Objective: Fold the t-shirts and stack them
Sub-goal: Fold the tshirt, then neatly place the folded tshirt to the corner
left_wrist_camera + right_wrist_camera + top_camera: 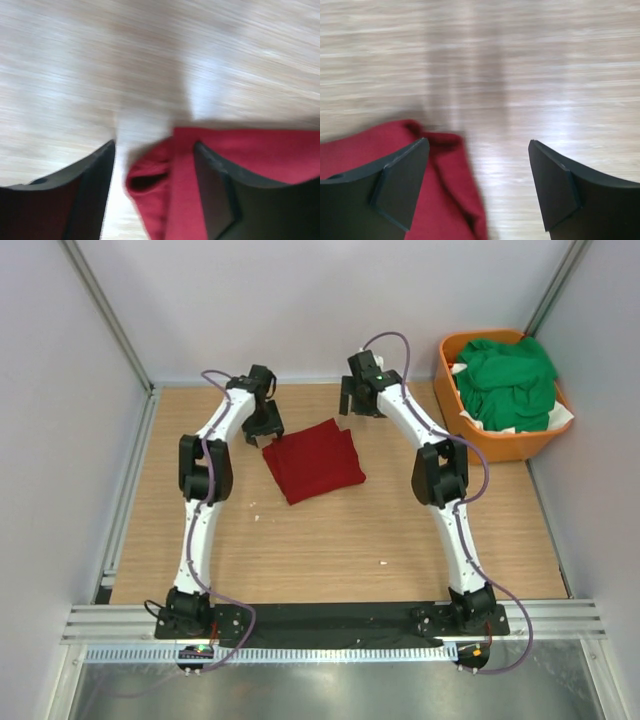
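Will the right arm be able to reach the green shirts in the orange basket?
Probably yes. The green shirts sit heaped above the open basket rim, just beside the right arm, nothing lies between, and its jaws are open.

Dark red t-shirt [312, 460], bright green t-shirts [508, 380], orange basket [500, 445]; pale wood-grain table [330, 540], white arms [197, 540] with black joints

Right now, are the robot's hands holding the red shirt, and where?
Nothing is held. The left gripper and the right gripper are both open, each over an edge of the folded red shirt lying on the table.
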Action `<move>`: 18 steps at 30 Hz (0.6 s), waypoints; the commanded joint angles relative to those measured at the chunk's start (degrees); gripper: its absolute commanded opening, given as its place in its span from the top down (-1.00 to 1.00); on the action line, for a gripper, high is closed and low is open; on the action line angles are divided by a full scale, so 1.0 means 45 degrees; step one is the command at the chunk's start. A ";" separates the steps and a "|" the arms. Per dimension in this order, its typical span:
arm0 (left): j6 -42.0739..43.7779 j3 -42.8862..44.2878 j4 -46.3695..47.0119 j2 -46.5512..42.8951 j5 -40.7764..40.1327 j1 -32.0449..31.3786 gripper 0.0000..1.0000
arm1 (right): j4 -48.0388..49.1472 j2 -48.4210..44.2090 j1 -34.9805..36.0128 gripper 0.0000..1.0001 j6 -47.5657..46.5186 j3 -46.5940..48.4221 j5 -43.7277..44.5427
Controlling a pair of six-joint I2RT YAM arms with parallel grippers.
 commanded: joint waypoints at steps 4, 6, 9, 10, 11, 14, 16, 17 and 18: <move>0.0070 -0.2233 -0.0037 -0.3900 -0.0850 0.0243 -0.58 | 0.1059 -0.3967 -0.0087 -0.77 -0.0212 -0.3326 0.0390; 0.0070 -0.3528 0.0493 -0.4961 -0.0988 0.0243 -0.61 | 0.1624 -0.5295 -0.0087 -0.77 -0.0076 -0.5350 0.0116; 0.0090 -0.6476 0.2035 -0.6720 -0.0229 0.0263 -0.61 | 0.2483 -0.7130 -0.0067 -0.77 0.0217 -0.8182 -0.0587; 0.0148 -0.7953 0.2599 -0.7072 0.0624 0.0263 -0.61 | 0.2719 -0.7561 -0.0067 -0.77 0.0276 -0.8853 -0.0956; 0.0149 -0.8644 0.3669 -0.7675 0.1213 0.0263 -0.61 | 0.2934 -0.7971 -0.0067 -0.77 0.0373 -0.9498 -0.1153; 0.0013 -1.0660 0.5430 -0.8149 0.2580 0.0263 -0.56 | 0.3287 -0.9689 -0.0067 -0.77 0.0666 -1.1686 -0.1602; -0.0046 -1.1440 0.6040 -0.8131 0.3052 0.0244 -0.50 | 0.3639 -1.1032 -0.0067 -0.77 0.0880 -1.3230 -0.1876; -0.0143 -1.1638 0.6642 -0.8073 0.3383 0.0244 -0.50 | 0.3755 -1.1448 -0.0067 -0.77 0.0940 -1.3699 -0.2129; -0.0144 -1.1775 0.6899 -0.7917 0.3657 0.0243 -0.50 | 0.3756 -1.1838 -0.0067 -0.77 0.0998 -1.4458 -0.2248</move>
